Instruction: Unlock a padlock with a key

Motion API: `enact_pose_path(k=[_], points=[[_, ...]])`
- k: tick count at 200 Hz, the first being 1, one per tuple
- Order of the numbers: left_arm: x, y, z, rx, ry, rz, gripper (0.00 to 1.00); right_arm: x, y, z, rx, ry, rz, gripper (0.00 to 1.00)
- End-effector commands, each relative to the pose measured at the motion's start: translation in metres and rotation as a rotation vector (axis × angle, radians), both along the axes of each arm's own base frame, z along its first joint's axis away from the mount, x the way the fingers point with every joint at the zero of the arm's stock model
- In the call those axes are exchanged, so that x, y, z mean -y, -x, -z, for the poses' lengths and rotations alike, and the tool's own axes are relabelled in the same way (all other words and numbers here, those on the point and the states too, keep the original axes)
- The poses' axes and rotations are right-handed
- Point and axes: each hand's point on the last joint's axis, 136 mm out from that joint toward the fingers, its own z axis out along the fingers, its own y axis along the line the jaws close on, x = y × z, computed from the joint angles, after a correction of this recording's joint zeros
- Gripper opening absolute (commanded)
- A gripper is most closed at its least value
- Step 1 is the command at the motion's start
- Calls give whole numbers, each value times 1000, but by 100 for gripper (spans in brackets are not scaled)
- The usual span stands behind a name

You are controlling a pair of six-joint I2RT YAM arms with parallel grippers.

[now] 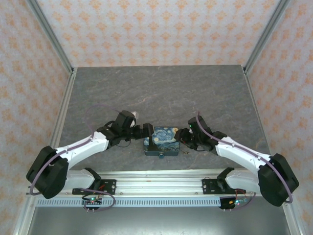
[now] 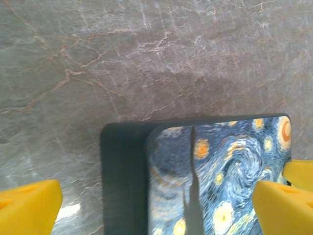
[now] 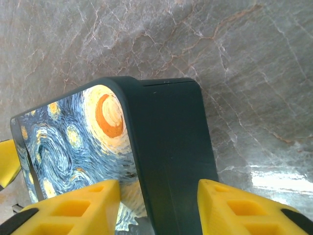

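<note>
The left gripper (image 2: 156, 196) stands spread wide, yellow fingers (image 2: 29, 208) either side of the left end of the rectangular blue-and-yellow swirl-painted box (image 1: 164, 139) on the grey marbled table (image 1: 161, 93). The right gripper (image 3: 159, 205) straddles the box's right end, jaws apart, but whether they press it I cannot tell. The tiny teal padlock (image 1: 161, 155) sits at the middle of the box's near face.

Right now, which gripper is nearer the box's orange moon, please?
Right: the right gripper straddles the box at its moon end; the left gripper sits at the opposite end.
</note>
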Motion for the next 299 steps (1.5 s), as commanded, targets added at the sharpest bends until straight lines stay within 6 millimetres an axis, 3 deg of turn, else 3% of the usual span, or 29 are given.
enact_pose_path(k=[1, 43, 89, 120, 169, 194, 223, 245, 269, 299], points=[[20, -8, -10, 22, 91, 15, 100, -5, -7, -3, 11, 3, 10, 43], [37, -19, -8, 8, 157, 16, 100, -12, -18, -2, 10, -5, 27, 36], [56, -48, -13, 22, 163, 22, 100, -24, -44, -5, 31, -7, 60, 34], [61, -79, -12, 26, 161, 8, 100, -34, -71, -4, 45, 18, 73, 34], [45, -136, -10, 31, 163, -51, 100, -28, -132, -6, 74, 4, 160, 35], [42, -149, -9, 21, 168, -59, 100, -36, -152, -8, 66, -19, 148, 35], [39, -145, -4, 10, 149, -58, 100, -44, -153, -4, 50, -43, 122, 42], [30, -141, 2, 4, 112, -75, 100, -42, -151, -5, 58, -54, 124, 56], [9, -145, 4, 6, 74, -122, 100, -26, -150, -13, 93, -43, 165, 67], [-24, -156, -11, 42, 20, -175, 100, 5, -137, -30, 137, 13, 209, 70]])
